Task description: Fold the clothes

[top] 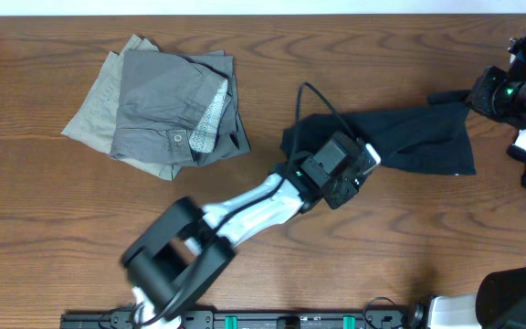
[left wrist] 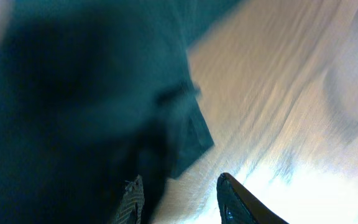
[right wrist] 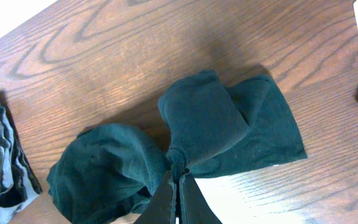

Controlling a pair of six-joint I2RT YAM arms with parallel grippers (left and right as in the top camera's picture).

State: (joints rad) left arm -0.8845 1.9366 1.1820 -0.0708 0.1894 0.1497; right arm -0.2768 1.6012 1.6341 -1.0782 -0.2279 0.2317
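The brown wooden surface [top: 354, 247] fills the overhead view.

The left arm [top: 245, 210], white and black, reaches from the near edge up toward the middle. Its head is over the left end of the black garment [top: 418, 137].

This black garment lies right of centre, well apart from the other clothes. It is stretched sideways, and its right end is drawn up toward the right pincer [right wrist: 178, 186] at the far right. In the right wrist view the cloth [right wrist: 210, 118] is bunched into 2 lobes that meet at the fingertips. That pincer is clenched on the black garment, pinching a gathered fold of it.

A stack of 2 pieces sits at the far left. The grey garment [top: 167, 105] is on top, folded roughly. The khaki garment [top: 89, 123] is under it and shows along the left side.

The left wrist view is blurred. The left pincer [left wrist: 182, 186] has its 2 fingers standing apart, released, with bare wood showing between them. A corner of the black cloth [left wrist: 73, 93] is just above them.

A thin black cable [top: 322, 105] arcs over the left end of the black garment.

A small round button [top: 178, 137] shows on the grey waistband.
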